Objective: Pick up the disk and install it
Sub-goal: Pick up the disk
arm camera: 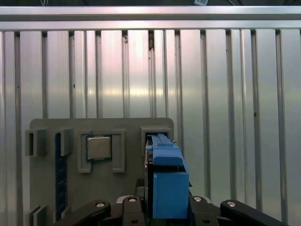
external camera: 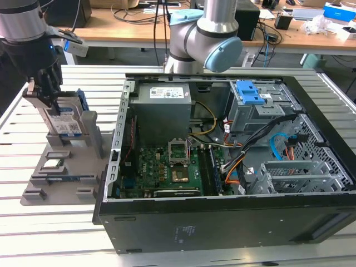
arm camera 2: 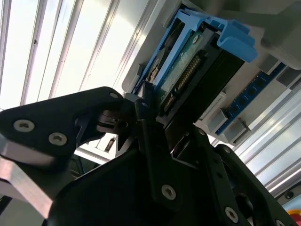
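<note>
**At the Fixture: Fingers Clamped on the Upright Disk**

On the exterior view's left, the gripper [external camera: 49, 95] hangs over the grey fixture [external camera: 55, 186], which lies on the slatted metal desk [external camera: 33, 239]. The disk [external camera: 65, 123] stands on edge in a raised slot of that fixture. Its lower end is seated in the slot, and it is not yet lifted clear. This upright stance leaves the upper end exposed, so the fingers [arm camera 2: 143, 117] can straddle it from above.

In the second wrist view, one finger lies against the disk's edge beside the connector row with no gap visible. The judgement is that the fingers are clamped on the disk. In the first wrist view, the disk's blue bracket [arm camera: 169, 181] sits centred between the finger linkages, which suggests a square hold.

A processor chip [arm camera: 99, 148] rests in the pocket just beside the disk's slot, apart from the fingers.

On the exterior view's right, the open computer case [external camera: 222, 228] lies on its side, close beside the fixture. The grey drive cage [external camera: 253, 114] with its blue latch [external camera: 249, 92] sits toward the far side of the case, well apart from the disk.

Between disk and cage stand:
- the case's near wall [external camera: 118, 150];
- the power supply box [external camera: 164, 108];
- loose cables [external camera: 278, 147] draped beside the cage.

These are judged the likely snag points. The arm's base [external camera: 206, 39] stands behind the case.
</note>
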Controlling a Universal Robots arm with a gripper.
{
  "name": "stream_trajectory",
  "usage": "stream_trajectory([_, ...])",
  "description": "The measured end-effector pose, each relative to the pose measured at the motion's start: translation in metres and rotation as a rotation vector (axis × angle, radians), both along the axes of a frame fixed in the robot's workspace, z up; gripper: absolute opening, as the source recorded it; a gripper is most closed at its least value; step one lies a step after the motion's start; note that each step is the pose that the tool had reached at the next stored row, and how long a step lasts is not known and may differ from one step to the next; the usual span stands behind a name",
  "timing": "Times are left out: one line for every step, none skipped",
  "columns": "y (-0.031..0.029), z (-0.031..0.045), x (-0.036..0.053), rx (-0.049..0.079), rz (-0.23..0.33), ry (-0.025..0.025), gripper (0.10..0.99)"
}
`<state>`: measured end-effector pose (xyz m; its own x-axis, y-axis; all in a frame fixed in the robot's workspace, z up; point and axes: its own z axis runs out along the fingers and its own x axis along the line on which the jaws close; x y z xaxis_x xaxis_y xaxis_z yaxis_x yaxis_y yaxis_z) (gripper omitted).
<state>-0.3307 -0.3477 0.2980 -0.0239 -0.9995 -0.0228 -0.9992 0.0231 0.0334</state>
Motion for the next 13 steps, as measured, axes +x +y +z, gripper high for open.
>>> stream_trajectory([0.0000, 0.0021, 0.0000, 0.000, 0.000, -0.0001, 0.361])
stream_trajectory([0.0001, 0.0033, 0.0000, 0.000, 0.000, -0.0001, 0.361])
stream_trajectory([0.0001, 0.0047, 0.0000, 0.000, 0.000, 0.0000, 0.361])
stream_trajectory([0.0002, 0.0068, 0.0000, 0.000, 0.000, -0.0001, 0.361])
stream_trajectory([0.0002, 0.0094, 0.0000, 0.000, 0.000, -0.0001, 0.361])
stream_trajectory([0.0003, 0.0113, 0.0000, 0.000, 0.000, -0.0002, 0.361])
stream_trajectory([0.0003, 0.0124, 0.0000, 0.000, 0.000, -0.0001, 0.361])
stream_trajectory([0.0003, 0.0142, 0.0000, 0.000, 0.000, -0.0001, 0.361])
stream_trajectory([0.0003, 0.0152, 0.0000, 0.000, 0.000, 0.0000, 0.361])
stream_trajectory([0.0003, 0.0163, 0.0000, 0.000, 0.000, -0.0001, 0.361])
stream_trajectory([0.0003, 0.0177, 0.0000, 0.000, 0.000, -0.0002, 0.361])
stream_trajectory([0.0003, 0.0186, 0.0000, 0.000, 0.000, -0.0001, 0.361])
stream_trajectory([0.0003, 0.0207, 0.0000, 0.000, 0.000, -0.0001, 0.361])
